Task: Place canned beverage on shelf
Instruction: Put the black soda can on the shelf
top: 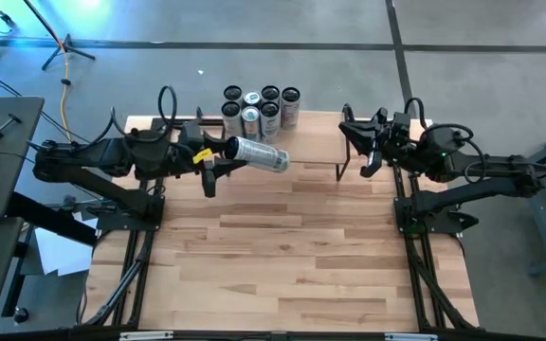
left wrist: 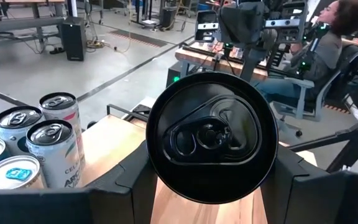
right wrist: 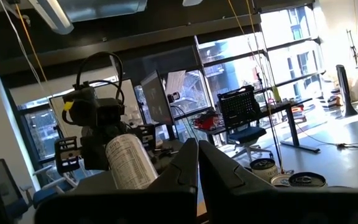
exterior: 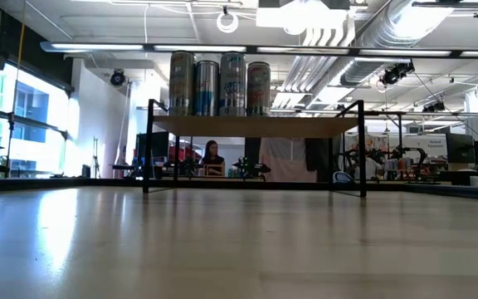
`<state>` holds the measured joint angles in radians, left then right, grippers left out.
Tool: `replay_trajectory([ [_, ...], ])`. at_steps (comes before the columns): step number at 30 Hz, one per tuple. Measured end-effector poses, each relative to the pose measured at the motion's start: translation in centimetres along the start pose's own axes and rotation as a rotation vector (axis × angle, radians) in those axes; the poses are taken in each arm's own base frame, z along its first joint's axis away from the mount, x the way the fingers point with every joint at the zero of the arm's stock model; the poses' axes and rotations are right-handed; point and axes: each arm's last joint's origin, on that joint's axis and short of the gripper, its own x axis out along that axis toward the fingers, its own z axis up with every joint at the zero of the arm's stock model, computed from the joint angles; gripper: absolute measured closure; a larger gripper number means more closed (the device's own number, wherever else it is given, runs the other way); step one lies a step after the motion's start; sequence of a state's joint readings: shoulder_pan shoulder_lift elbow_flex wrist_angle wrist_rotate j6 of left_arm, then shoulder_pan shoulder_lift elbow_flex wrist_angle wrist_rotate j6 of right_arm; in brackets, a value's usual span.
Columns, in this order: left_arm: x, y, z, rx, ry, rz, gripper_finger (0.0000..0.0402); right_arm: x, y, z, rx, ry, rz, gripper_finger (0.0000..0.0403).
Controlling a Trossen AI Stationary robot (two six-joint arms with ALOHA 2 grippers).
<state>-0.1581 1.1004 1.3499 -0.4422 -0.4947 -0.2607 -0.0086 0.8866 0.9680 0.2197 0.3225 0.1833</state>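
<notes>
I see left gripper (top: 224, 159) clamped on the silver can (top: 257, 153), held sideways above the shelf (top: 311, 142), just beside the standing cans (top: 261, 107). Right gripper (top: 356, 142) pinched closed, over shelf's other end.

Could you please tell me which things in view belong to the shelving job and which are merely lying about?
Job:
held can
left gripper, shut on it
shelf
cans already on the shelf

Lying about:
right gripper, waiting at the shelf's end
seated person

Only legible txt: partial "CEL" and "ARC" on white aluminium can (left wrist: 59, 146), 9 o'clock in left wrist view. Print on other cans too small to read.
</notes>
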Motion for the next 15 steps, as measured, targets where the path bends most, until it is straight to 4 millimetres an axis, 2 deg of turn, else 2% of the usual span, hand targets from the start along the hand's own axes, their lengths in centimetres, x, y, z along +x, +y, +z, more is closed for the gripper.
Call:
replay_trajectory([
  [15, 0.01, 0.03, 0.02, -0.038, -0.003, 0.006, 0.0227, 0.05, -0.03, -0.35, -0.018, 0.032, 0.002, 0.0403],
])
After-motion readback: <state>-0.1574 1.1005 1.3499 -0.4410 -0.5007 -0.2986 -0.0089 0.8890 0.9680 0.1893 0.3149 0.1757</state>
